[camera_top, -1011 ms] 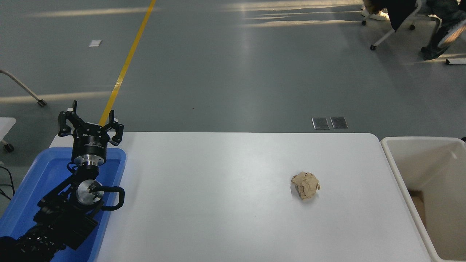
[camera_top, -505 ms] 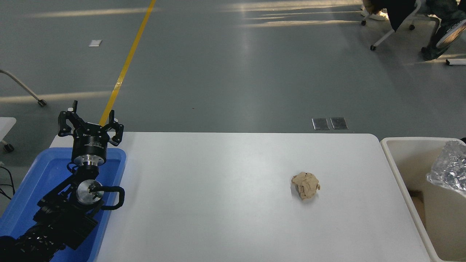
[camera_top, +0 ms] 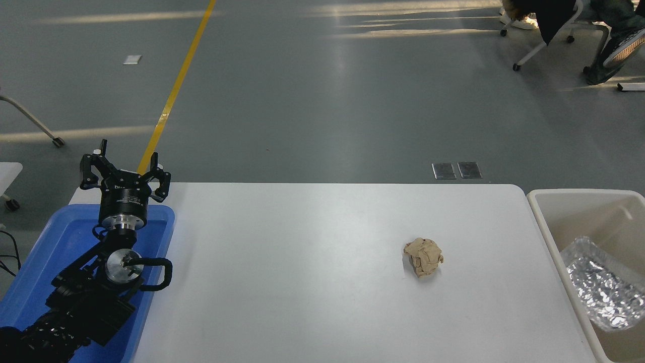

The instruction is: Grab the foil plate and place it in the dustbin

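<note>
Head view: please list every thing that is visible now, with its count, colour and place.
foil plate: 1, shiny silver, inside the dustbin
dustbin: 1, cream, right of the table
paper ball: 1, tan, on the table, right of centre
tray: 1, blue, table's left end
table: 1, white, centre
yellow line: 1, on the grey floor, upper left
chair: 1, white legs, top right
left end effector: 1, black, open, parked over the tray
right arm: not in view

The left gripper (camera_top: 123,169) hangs open-fingered over the blue tray (camera_top: 60,237)'s far end; to its right the white table (camera_top: 302,277) lies bare as far as a crumpled tan paper ball (camera_top: 424,256); beyond that, the dustbin (camera_top: 554,232) with the foil plate (camera_top: 602,285) inside.
</note>
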### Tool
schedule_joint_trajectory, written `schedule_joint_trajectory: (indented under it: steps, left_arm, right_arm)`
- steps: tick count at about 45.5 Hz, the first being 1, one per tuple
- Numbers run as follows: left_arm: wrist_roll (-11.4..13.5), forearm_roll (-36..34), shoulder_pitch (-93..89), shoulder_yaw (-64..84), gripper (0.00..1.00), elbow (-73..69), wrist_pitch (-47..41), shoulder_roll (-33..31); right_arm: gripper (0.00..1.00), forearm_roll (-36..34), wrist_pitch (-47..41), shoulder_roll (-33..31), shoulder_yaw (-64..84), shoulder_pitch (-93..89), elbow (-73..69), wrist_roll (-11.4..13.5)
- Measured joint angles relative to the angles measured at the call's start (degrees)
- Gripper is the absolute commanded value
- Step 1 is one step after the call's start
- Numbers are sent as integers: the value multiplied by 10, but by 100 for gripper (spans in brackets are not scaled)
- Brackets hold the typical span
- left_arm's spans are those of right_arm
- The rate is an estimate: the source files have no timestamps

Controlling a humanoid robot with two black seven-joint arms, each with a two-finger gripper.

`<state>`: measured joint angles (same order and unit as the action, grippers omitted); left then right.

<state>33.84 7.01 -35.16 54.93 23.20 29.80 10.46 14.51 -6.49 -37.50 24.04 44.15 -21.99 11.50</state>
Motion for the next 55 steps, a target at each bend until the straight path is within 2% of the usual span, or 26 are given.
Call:
schedule_joint_trajectory:
  steps: [7, 15, 27, 37, 55]
  left_arm:
    - [0, 0, 0, 0, 99, 0, 0, 0]
    - [0, -1, 0, 0, 99, 0, 0, 0]
    - [0, -1, 0, 0, 99, 0, 1, 0]
    - [0, -1, 0, 0, 99, 0, 1, 0]
    - [0, 0, 1, 0, 99, 0, 0, 0]
  right_arm:
    - [100, 34, -1, -42, 57, 99, -96, 1]
    - [100, 104, -16, -87, 184, 293, -253, -1]
    - [100, 138, -89, -88, 324, 544, -463, -2]
    - [100, 67, -188, -40, 390, 706, -593, -2]
    - [100, -56, -328, 67, 412, 867, -688, -5]
